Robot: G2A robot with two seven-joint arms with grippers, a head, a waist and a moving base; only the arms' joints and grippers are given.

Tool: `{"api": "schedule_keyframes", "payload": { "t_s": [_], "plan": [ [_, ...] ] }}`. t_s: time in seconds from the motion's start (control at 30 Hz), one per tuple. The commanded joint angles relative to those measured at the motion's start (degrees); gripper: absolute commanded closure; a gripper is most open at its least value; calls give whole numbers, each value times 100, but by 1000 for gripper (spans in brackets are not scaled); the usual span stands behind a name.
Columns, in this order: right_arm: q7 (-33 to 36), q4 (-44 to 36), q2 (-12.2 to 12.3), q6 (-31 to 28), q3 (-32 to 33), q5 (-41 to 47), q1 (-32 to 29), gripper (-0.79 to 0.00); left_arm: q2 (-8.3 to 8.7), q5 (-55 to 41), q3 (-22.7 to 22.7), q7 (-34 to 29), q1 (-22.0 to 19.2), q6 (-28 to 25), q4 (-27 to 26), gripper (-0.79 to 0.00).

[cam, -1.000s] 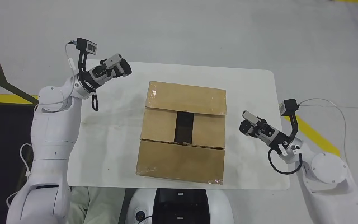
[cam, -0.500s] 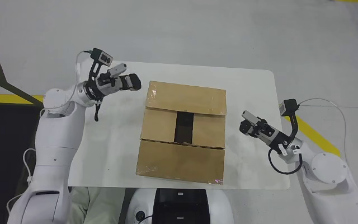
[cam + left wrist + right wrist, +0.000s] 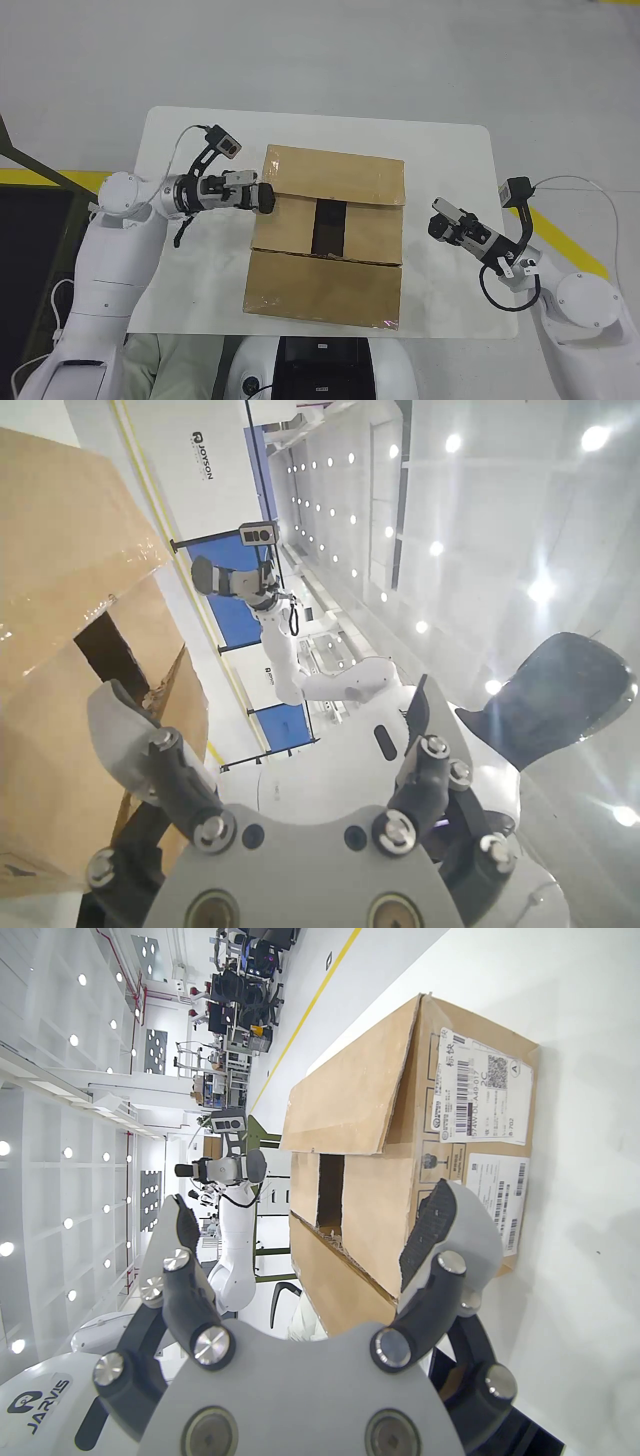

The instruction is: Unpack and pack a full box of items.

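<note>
Cardboard box [image 3: 325,235], flaps nearly shut around a dark gap, lies between the claws on the white table [image 3: 450,150]. Left gripper [image 3: 264,198], fingers apart, is at its edge. Right gripper [image 3: 437,223], fingers likewise spread, is just beside it.

A white table [image 3: 440,150] with rounded corners is seen from above, and a brown cardboard box [image 3: 330,235] is set directly on it, roughly midway across its width. The box's robot-side edge is placed close to the table's near edge, and bare tabletop is left along the far side and at both ends. The top flaps [image 3: 335,175] are folded over but not fully met, so a dark gap [image 3: 328,228] is left in the middle, and white printed labels [image 3: 480,1093] are borne on the side wall seen in the right wrist view.
</note>
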Motion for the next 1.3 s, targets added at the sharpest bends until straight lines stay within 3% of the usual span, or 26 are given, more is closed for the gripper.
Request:
{"api": "schedule_keyframes", "payload": {
  "t_s": [0.0, 0.5, 1.27],
  "plan": [
    [0, 0, 0, 0, 0, 0, 0, -785, -3, 67, 94, 4, 6, 0, 21, -785],
    [0, 0, 0, 0, 0, 0, 0, -785, 100, 594, 266, -511, -16, 261, 177, -785],
    [0, 0, 0, 0, 0, 0, 0, -785, 92, 608, 526, 166, -585, 30, 853, -785]
  ]
}}
